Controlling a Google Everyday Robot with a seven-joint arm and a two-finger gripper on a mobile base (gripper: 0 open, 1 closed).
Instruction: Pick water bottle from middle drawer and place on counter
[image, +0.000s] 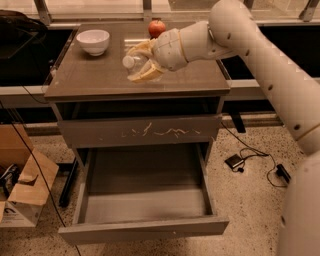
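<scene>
Arm (260, 55) extended; tool (138, 63) grips water bottle (131, 62), seemingly just above counter (95, 80).

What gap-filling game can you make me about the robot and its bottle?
1. Over the counter, the gripper is shut on the water bottle, whose cap is ____.
2. The middle drawer is not shut but ____.
3. The apple, at the back near the bowl, is coloured ____.
Missing words: white; open; red.
</scene>
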